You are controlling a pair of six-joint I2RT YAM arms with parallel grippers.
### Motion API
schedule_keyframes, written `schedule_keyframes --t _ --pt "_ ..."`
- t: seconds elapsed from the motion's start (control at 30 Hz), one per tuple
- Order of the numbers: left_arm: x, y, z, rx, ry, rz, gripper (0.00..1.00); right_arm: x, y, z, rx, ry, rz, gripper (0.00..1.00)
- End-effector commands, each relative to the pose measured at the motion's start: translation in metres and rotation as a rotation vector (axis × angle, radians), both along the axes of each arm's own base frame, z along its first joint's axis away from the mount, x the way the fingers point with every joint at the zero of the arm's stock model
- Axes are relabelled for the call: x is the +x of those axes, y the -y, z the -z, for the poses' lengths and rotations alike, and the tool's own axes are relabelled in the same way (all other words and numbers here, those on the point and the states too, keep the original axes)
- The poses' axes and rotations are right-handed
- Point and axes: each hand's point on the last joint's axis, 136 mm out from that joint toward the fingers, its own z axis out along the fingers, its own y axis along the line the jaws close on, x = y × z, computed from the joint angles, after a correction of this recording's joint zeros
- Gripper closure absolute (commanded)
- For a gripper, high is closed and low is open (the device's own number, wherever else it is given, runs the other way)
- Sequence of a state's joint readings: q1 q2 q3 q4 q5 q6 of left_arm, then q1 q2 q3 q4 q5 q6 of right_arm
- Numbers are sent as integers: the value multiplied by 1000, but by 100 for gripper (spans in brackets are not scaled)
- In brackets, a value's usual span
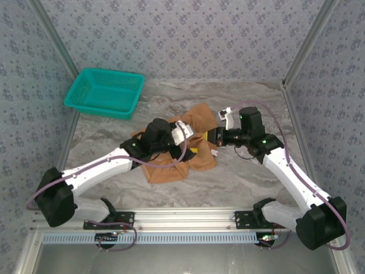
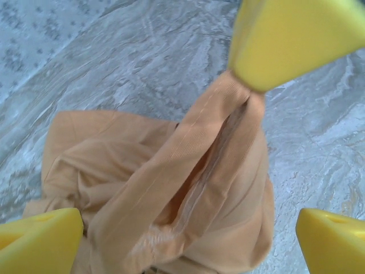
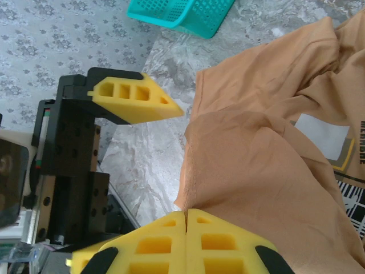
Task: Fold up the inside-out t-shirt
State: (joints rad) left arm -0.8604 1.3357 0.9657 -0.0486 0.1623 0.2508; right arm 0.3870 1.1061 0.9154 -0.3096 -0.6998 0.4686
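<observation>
The left arm (image 1: 97, 166) and right arm (image 1: 293, 174) have white links, black joints, mauve cables and yellow gripper fingers (image 2: 34, 240).

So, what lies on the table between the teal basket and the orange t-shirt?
That stretch is bare: the top view shows plain marble tabletop between the basket and the t-shirt.

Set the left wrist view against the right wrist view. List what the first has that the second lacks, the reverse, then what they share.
Left wrist, not right wrist: a stitched band of the t-shirt drawn up taut into the right gripper, and the left gripper seen open, a finger at each lower corner.

Right wrist, not left wrist: the teal basket, the white tag on the shirt, and a black-and-white print on the shirt at the right edge.

Both: orange-tan cloth on the marbled table, the right gripper shut on it, and yellow fingers of the left gripper.
</observation>
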Motion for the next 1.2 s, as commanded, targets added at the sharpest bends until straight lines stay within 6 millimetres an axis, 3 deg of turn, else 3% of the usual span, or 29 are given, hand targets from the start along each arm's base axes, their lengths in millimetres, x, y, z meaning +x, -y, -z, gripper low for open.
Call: schedule_keyframes --t 0.0,0.1,0.3,0.6,0.67,0.8,0.97,1.17 --pt "2 22 -27 -7 104 107 8 -5 -3 -21 60 17 -29 100" --pt "4 30 -27 -3 94 128 18 -6 -4 -20 65 16 -31 100" --pt "5 37 -21 18 51 167 50 -5 -1 -20 69 18 -23 100" --pt "5 29 -27 -57 -65 199 90 0 0 -24 85 25 -8 100" --pt "1 25 -33 -100 -110 223 94 1 4 -23 77 36 6 100" --pt "-13 15 -45 -201 -210 300 100 7 19 -27 0 193 56 69" --pt "-31 9 -57 -277 -278 407 100 -3 16 -31 -36 421 -18 58" --pt "-42 8 -58 -277 -303 476 100 -19 -6 -48 48 614 -194 51"
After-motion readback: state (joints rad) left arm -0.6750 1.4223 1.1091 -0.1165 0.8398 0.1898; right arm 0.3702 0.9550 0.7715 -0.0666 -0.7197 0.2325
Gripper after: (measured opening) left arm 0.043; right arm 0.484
